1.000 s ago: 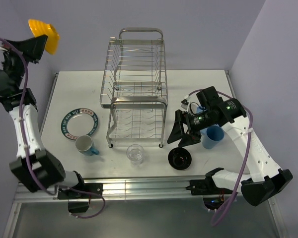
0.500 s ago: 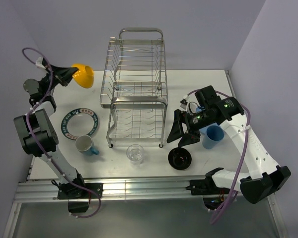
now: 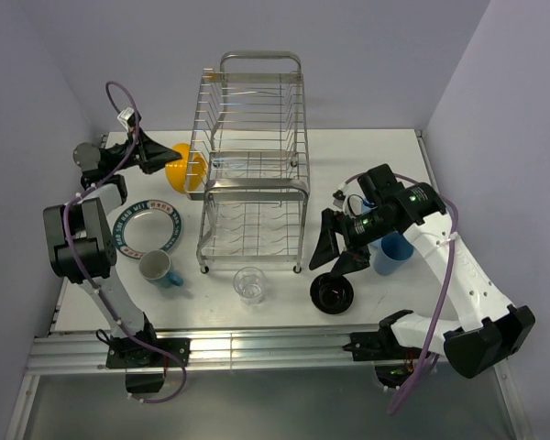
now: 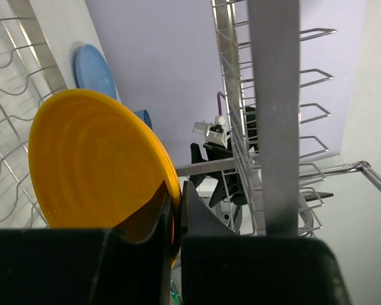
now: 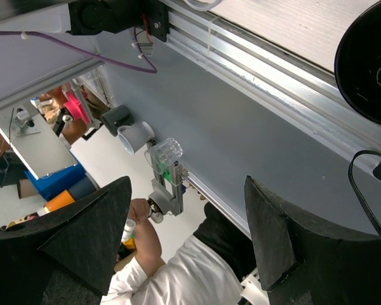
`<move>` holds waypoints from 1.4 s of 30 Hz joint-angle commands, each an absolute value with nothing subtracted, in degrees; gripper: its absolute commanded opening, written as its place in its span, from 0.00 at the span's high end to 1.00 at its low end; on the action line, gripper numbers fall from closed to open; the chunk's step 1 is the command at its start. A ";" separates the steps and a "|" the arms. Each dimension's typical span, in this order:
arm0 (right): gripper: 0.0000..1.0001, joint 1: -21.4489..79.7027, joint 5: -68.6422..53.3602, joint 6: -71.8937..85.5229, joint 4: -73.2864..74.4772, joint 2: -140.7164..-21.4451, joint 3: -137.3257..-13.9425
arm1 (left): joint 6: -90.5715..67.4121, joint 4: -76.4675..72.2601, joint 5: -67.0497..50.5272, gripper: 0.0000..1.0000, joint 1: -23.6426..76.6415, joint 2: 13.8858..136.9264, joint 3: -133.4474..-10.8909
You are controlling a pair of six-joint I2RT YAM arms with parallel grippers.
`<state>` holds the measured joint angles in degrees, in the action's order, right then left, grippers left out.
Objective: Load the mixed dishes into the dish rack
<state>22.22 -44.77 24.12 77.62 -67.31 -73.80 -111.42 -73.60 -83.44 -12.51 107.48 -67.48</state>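
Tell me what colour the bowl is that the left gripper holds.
The bowl is yellow-orange, with no pattern; the left wrist view shows it best.

No brand or number was legible in any view. The white plate with green patterned rim (image 3: 120, 234) carried pale lettering around its band — partly legible — but most of it was too small to read.
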 commanded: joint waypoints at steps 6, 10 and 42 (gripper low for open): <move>0.21 21.88 -44.38 24.34 83.06 -65.48 -73.83 | -108.55 -106.87 -87.71 1.00 -5.02 112.32 -68.73; 0.21 21.88 -44.21 24.96 83.06 -65.04 -73.74 | -107.93 -106.79 -88.85 1.00 -3.61 114.43 -68.20; 0.21 21.88 -45.35 24.52 82.97 -61.44 -69.96 | -101.24 -98.68 -96.06 1.00 3.95 120.58 -63.02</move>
<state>22.22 -44.45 25.43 77.65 -62.89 -70.65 -97.58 -74.48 -85.69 3.14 118.72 -60.77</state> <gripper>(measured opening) 0.795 0.089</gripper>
